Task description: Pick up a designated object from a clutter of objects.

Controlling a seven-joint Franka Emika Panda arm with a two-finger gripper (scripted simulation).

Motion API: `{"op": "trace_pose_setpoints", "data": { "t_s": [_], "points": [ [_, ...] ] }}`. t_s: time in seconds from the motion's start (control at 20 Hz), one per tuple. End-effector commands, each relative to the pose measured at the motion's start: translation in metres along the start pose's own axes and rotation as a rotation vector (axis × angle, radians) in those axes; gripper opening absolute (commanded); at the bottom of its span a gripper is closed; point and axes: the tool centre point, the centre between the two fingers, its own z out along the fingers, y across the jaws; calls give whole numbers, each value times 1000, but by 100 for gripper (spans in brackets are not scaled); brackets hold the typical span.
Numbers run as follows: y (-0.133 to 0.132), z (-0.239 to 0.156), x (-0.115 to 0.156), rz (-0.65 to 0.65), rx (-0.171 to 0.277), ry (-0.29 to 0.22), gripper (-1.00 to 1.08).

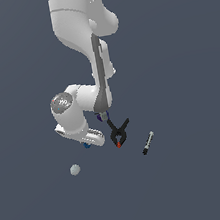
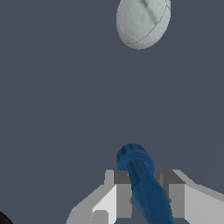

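The designated object, a long dark blue handle-like piece with a round end, lies between my gripper's two fingers, and the grey pads press against its sides. In the exterior view only a sliver of the blue piece shows under the gripper, which is down at the floor. I cannot tell whether the piece is off the ground. The rest of the clutter of objects lies around it.
A pale grey ball lies just beyond the gripper. On the exterior view's right are a black clamp with a red tip and a thin black-and-grey stick. A purple-grey piece peeks out behind the arm.
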Motion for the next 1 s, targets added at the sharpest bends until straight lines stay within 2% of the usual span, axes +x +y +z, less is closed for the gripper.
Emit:
{"op": "trace_pose_setpoints", "data": {
  "t_s": [0.0,0.4,0.95],
  "points": [
    [-6,-7,0,-1,0,1,-100],
    [-45,-56,-1,0,0,1,-100],
    [-128,-161,-4,0,-2,2,-100]
  ]
}}
